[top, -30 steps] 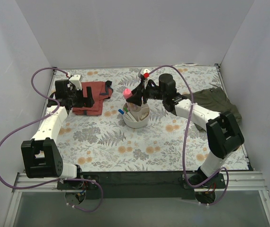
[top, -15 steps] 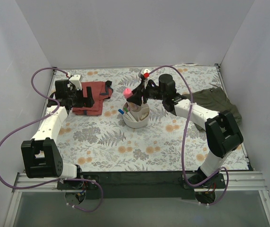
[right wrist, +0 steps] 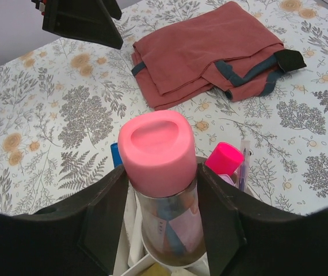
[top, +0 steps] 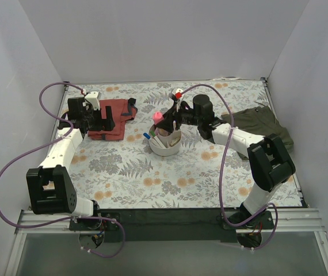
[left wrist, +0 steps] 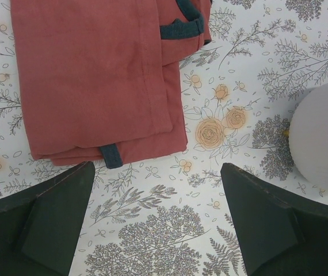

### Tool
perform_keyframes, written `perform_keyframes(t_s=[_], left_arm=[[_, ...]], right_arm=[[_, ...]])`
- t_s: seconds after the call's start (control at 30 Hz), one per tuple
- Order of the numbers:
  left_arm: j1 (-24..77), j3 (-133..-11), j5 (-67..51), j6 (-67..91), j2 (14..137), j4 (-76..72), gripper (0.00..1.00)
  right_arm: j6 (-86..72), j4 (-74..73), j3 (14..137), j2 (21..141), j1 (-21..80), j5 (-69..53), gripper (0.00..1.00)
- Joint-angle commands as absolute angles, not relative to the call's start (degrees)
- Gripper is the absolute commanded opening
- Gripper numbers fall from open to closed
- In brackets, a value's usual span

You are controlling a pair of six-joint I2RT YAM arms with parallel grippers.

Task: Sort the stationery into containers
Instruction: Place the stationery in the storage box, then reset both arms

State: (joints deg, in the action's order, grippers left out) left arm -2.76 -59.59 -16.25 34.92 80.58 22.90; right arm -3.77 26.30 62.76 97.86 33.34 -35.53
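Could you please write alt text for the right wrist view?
The right hand grips a pink-capped item upright at the white organiser, beside a pink marker and a blue pen. Beyond, a folded rust-red cloth lies on the floral table.

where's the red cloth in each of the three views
Top external: the rust-red cloth lies upper left, to the left of the white organiser.
Left wrist: it fills the upper left; the organiser's wall shows at the right edge.
Right wrist: upper right, beyond the pink-capped marker.
Shared landmark: the white organiser, at bottom centre in the right wrist view.
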Motion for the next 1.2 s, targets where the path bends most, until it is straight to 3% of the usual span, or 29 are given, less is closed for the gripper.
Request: perform_keyframes(t_s=[0.0, 0.03, 0.07, 0.33, 0.43, 0.53, 0.67, 0.8, 0.9, 1.17], left_arm=[[-2.7, -59.1, -16.5, 35.1, 80.1, 22.5, 0.93], [-2.7, -59.1, -16.5, 35.2, 80.2, 22.4, 0.93], [-2.7, -59.2, -16.5, 35.3, 80.2, 22.2, 0.93], [-2.7, -60.2, -16.3, 36.2, 79.9, 20.0, 0.93], [-2.7, -60.4, -17.0, 36.2, 78.9, 19.6, 0.93], [-2.6, -59.5, -16.6, 36.2, 77.4, 18.9, 0.93], [-2.3, -57.5, -16.1, 35.9, 75.0, 18.0, 0.93], [-2.2, -55.9, -16.1, 36.1, 72.8, 17.2, 0.93], [-2.2, -54.8, -16.6, 36.3, 71.5, 16.8, 0.93], [-2.2, -52.4, -17.8, 37.4, 69.9, 15.8, 0.93]], right_arm=[[-3.5, 29.6, 63.7, 96.3, 33.2, -34.5, 0.71], [-3.3, 29.5, 64.0, 96.1, 33.3, -34.4, 0.92], [-3.3, 29.4, 64.2, 95.5, 33.2, -34.3, 0.98], [2.3, 21.9, 64.9, 89.9, 31.7, -31.7, 0.98], [4.6, 18.3, 65.4, 86.5, 30.0, -24.9, 0.98], [8.3, 10.5, 68.6, 86.0, 29.5, -10.2, 0.98], [9.4, -3.0, 73.3, 89.7, 29.4, 19.3, 0.98], [17.6, -2.7, 68.0, 87.1, 29.0, 30.6, 0.98], [19.3, -2.6, 65.0, 85.4, 28.9, 35.3, 0.98], [18.9, -5.4, 64.3, 82.1, 28.8, 29.3, 0.98]])
